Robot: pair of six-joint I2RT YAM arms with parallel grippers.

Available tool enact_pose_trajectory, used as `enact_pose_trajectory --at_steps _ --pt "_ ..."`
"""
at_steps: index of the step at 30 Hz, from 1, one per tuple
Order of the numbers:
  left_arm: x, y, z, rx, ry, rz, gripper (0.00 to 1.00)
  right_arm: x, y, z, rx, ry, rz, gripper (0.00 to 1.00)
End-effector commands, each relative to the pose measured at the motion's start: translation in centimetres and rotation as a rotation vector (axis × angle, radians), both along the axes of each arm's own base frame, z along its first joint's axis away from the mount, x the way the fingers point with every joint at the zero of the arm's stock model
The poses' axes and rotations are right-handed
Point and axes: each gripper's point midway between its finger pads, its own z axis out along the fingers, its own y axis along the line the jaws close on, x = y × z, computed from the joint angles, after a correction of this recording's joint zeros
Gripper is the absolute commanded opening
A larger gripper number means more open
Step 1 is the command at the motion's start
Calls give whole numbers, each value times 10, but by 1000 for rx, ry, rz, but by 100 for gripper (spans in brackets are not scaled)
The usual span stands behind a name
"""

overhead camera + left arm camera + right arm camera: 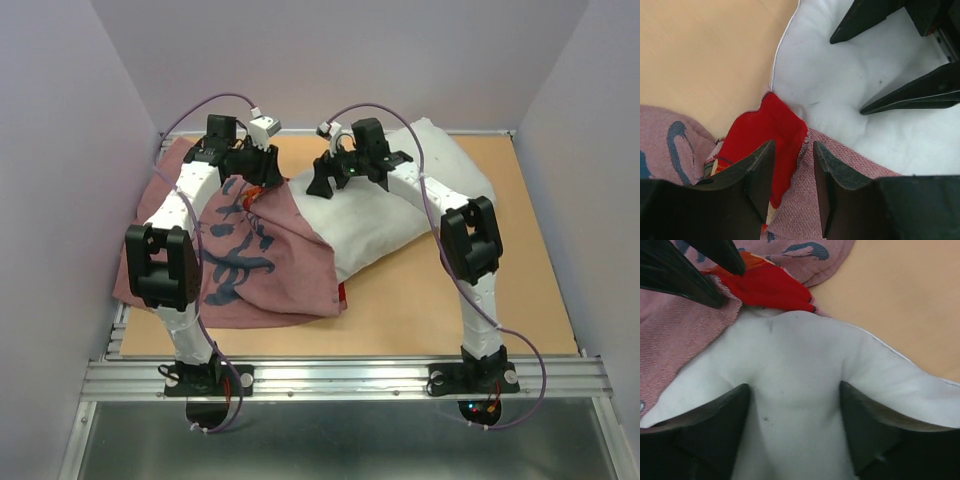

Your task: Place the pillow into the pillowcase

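Note:
The white pillow point(400, 200) lies across the back of the table, its left end inside the pinkish-red pillowcase point(270, 260) with dark blue characters. My left gripper point(263, 178) is at the pillowcase's mouth; in the left wrist view point(792, 145) its jaws stand narrowly apart with the pink cloth rim point(850, 155) and red inner face point(770, 125) between them. My right gripper point(327, 182) is on the pillow beside that mouth; in the right wrist view point(795, 387) its fingertips dent the pillow point(795, 350) and squeeze a plump bulge of it.
The tan tabletop point(480, 300) is walled by grey panels on the left, back and right. A metal rail point(350, 375) runs along the near edge by the arm bases. The pillowcase's left side hangs over the table's left edge.

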Motion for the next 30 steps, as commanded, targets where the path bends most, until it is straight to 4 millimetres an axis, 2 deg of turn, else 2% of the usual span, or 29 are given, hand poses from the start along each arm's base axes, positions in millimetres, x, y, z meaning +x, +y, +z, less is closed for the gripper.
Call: enact_pose_trajectory --at_steps 1,2,3,4,5,7,8,10,12,15,16,17,19,20,23,26,27,28,30 --pt "-11 -13 7 -68 27 -110 46 -62 9 -5 31 149 161 63" --pt "-17 -18 8 -85 26 -154 46 -65 7 -1 31 139 162 57" --pt "-21 -19 8 -88 34 -172 47 -67 5 -2 26 140 162 44" --pt "-28 -18 7 -93 53 -185 47 -72 4 -6 21 145 170 38" --pt "-33 -21 8 -101 47 -218 48 -74 2 -1 24 130 172 22" --pt "-41 -19 11 -100 45 -228 44 -79 1 0 27 124 193 3" --pt "-44 -18 7 -96 53 -223 35 -82 0 2 36 129 205 1" --pt "-46 -18 9 -92 42 -233 25 -87 1 9 52 123 225 0" --pt "-43 -22 19 -117 24 -238 13 -94 2 19 80 123 262 0" --pt "-36 -42 46 -186 -15 -274 5 -112 8 41 132 124 324 0" --pt "-31 -49 49 -200 -16 -282 4 -118 10 47 144 126 344 1" --pt "-27 -58 68 -233 -46 -297 2 -131 15 60 164 113 380 0" --pt "-25 -79 84 -268 -61 -323 0 -143 18 69 180 110 410 1" --pt "-17 -89 98 -307 -76 -322 0 -157 21 78 197 112 437 1" --pt "-13 -117 123 -410 -95 -350 0 -170 21 89 221 108 444 1" --pt "-10 -142 130 -462 -113 -371 0 -170 17 92 223 99 412 1" --pt "-10 -147 127 -481 -83 -363 0 -169 17 92 223 93 405 1" --pt "-7 -152 115 -479 -70 -364 0 -168 15 93 224 87 398 1" --pt "3 -159 109 -493 -154 -389 0 -161 13 96 233 63 367 1"
